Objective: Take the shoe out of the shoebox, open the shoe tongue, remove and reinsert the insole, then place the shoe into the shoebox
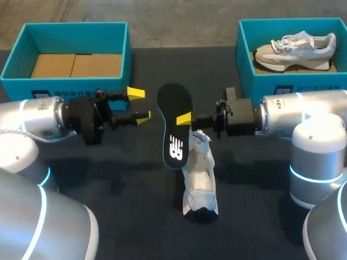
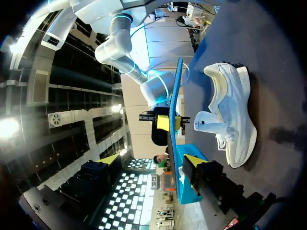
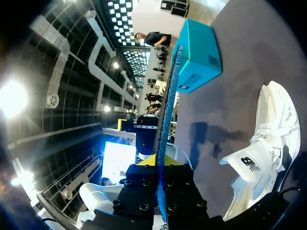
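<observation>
Head view has the right tool (image 1: 183, 119) clamped on one long edge of the black insole (image 1: 172, 108), holding it up on edge well above the tabletop (image 1: 135, 189). The insole's near end hangs right beside the raised tongue (image 1: 199, 142) of the white shoe (image 1: 199, 181). The shoe sits upright on the tabletop between the two arms, mouth toward the insole, and nothing is holding it. The left tool (image 1: 139, 105) is on the other side of the insole with its fingers apart and nothing between them, near the insole but not touching it. The empty shoebox (image 1: 65, 86) is at the back left, and the other shoebox (image 1: 255, 84) at the back right has a second shoe (image 1: 295, 49) in it. So I'd say the insole is out and putting it back is the step in hand. The worries, imo: the grip is a thin pinch on a long floppy piece, so it could swivel or slip out once the tip meets the shoe. Also, with the shoe loose, any push into the opening could just shove it along the tabletop or tip it on its side instead of seating the insole. The tongue could flop back over the mouth too, and then the tip would catch and fold. Right wrist view shows the insole edge-on running straight out between that tool's fingers, so there's not much sideways support.
</observation>
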Controlling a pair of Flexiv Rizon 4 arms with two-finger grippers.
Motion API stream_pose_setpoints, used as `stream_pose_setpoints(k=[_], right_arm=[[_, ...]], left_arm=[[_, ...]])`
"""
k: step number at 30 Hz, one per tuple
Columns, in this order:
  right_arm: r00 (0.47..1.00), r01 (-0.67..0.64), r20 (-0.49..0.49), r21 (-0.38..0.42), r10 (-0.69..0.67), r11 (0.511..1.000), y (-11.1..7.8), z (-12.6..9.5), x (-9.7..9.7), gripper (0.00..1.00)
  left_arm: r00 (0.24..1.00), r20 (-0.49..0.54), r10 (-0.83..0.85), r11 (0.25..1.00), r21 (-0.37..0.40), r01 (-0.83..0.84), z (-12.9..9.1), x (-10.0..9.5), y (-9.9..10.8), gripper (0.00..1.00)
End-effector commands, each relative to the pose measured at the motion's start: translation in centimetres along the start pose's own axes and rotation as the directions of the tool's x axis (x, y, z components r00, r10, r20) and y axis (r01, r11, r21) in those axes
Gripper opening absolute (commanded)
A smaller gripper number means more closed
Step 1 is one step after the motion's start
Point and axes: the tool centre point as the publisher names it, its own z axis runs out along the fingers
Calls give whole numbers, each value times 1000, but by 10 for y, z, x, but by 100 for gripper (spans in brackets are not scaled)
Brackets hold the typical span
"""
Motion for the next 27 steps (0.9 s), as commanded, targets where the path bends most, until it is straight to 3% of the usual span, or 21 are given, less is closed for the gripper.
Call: stream_pose_setpoints(k=[1,12,15,17,18,27], right_arm=[[1000,4,3,-10,-3,1000,0,5,-1,0],[1000,9,9,-7,-9,1000,0,5,0,0],[1000,9,9,-7,-9,1000,0,5,0,0],[1000,9,9,-7,-9,1000,0,5,0,0],[1000,9,9,-7,-9,1000,0,5,0,0],[1000,9,9,-7,-9,1000,0,5,0,0]], left_arm=[[999,-37,-15,1000,-10,15,7,-5,-2,80],[993,-109,-46,999,1,47,10,6,-4,83],[992,-110,-59,998,7,60,15,13,-2,75],[991,-114,-67,998,11,68,20,17,0,58],[991,-115,-68,998,12,69,22,19,1,56],[989,-132,-67,997,30,71,37,23,3,49]])
